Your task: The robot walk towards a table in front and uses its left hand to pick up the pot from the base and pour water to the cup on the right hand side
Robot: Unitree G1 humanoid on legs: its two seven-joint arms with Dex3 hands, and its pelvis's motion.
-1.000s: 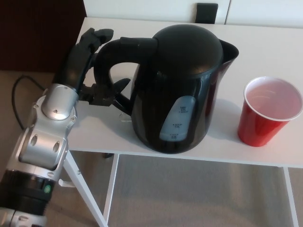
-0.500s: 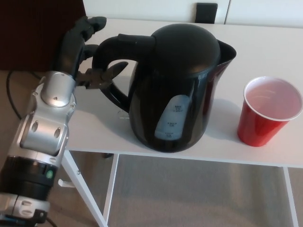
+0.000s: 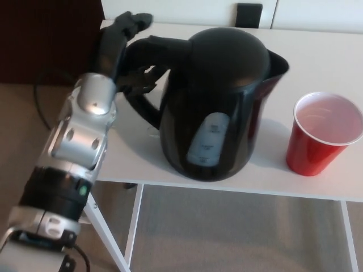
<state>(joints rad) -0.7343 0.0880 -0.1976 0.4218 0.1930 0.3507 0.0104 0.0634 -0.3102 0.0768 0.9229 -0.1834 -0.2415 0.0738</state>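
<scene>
A black electric kettle (image 3: 218, 102) stands upright on the white table (image 3: 317, 56), handle to the left and spout to the right. Its base is hidden beneath it. My left hand (image 3: 127, 56) is at the handle (image 3: 148, 48): one finger (image 3: 131, 21) reaches over the top of the handle, and the others (image 3: 142, 78) poke into the handle loop from below. The fingers are apart and not closed on the handle. A red plastic cup (image 3: 323, 136) with a white inside stands to the right of the kettle, apart from it. It looks empty.
The table's front edge runs just below the kettle and cup, with white legs (image 3: 108, 238) and grey floor underneath. A small black object (image 3: 248, 14) sits at the table's far edge. A dark cable (image 3: 42, 105) lies on the floor to the left.
My left arm has swung right and forward. The hand now straddles the top of the handle, with its lower fingers inside the loop. Kettle and cup stay put.
</scene>
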